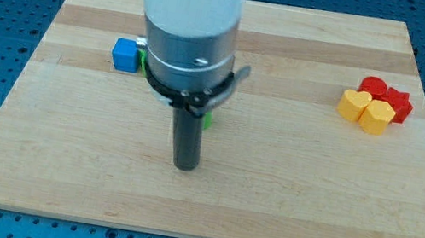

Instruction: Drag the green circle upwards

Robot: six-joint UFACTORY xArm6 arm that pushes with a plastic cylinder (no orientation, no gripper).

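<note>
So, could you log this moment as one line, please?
my tip: below green circle | circle mostly hidden by arm | push upwards not begun

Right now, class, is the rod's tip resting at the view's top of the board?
No: my tip sits in the lower half, below the mostly hidden green circle.

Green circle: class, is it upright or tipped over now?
Cannot tell. The arm hides the green circle except a sliver at the rod's right; my tip sits just below it.
</note>
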